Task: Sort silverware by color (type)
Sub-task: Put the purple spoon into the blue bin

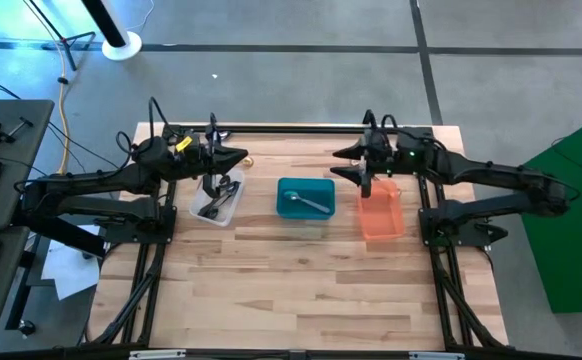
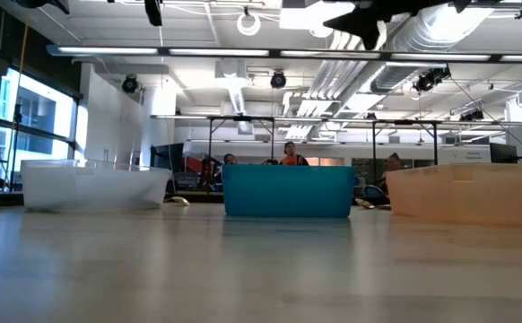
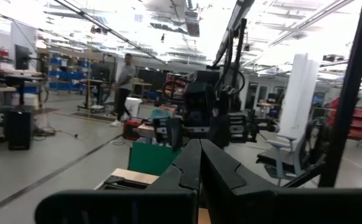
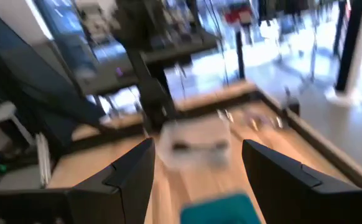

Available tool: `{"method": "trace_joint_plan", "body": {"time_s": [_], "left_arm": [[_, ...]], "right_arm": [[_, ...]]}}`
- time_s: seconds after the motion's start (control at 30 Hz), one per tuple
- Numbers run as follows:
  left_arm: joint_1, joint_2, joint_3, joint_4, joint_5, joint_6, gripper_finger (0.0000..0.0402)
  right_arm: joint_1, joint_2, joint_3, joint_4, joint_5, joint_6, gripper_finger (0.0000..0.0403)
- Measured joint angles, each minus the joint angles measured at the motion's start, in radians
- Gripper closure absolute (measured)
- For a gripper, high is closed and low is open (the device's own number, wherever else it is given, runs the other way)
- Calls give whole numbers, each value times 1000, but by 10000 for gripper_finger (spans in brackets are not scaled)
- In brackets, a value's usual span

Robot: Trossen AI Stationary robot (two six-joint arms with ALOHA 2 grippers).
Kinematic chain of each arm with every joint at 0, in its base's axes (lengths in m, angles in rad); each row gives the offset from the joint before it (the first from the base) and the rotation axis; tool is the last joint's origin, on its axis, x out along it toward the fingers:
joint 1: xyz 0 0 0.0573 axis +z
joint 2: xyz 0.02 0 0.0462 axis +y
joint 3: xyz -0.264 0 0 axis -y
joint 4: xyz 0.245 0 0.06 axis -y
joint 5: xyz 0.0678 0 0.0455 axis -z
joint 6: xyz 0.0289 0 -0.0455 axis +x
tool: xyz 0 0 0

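Note:
Three bins stand in a row on the wooden table: a clear bin (image 1: 218,198), a teal bin (image 1: 305,197) and an orange bin (image 1: 381,212). Dark silverware (image 1: 214,203) lies in the clear bin. A silver spoon (image 1: 308,204) lies on the floor of the teal bin. My left gripper (image 1: 241,157) is shut and empty, raised above the far end of the clear bin. My right gripper (image 1: 343,164) is open and empty, raised between the far ends of the teal and orange bins. Its wrist view shows its spread fingers (image 4: 131,177) with nothing between them.
A black frame rail (image 1: 291,130) runs along the table's far edge. Bare wood (image 1: 301,290) stretches from the bins to the near edge. People stand in the room far behind the table (image 2: 290,154).

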Motion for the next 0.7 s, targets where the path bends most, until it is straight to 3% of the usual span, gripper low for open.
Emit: {"method": "trace_joint_plan", "body": {"time_s": [0.13,0.47,0.7], "left_arm": [[0,0,0,-6,8,-17,401],[-13,0,0,-62,10,18,401],[-28,0,0,-89,17,54,401]], "right_arm": [[0,3,-27,116,-4,-41,176],[0,16,-27,112,-62,16,180],[0,16,-27,118,-64,3,243]]}}
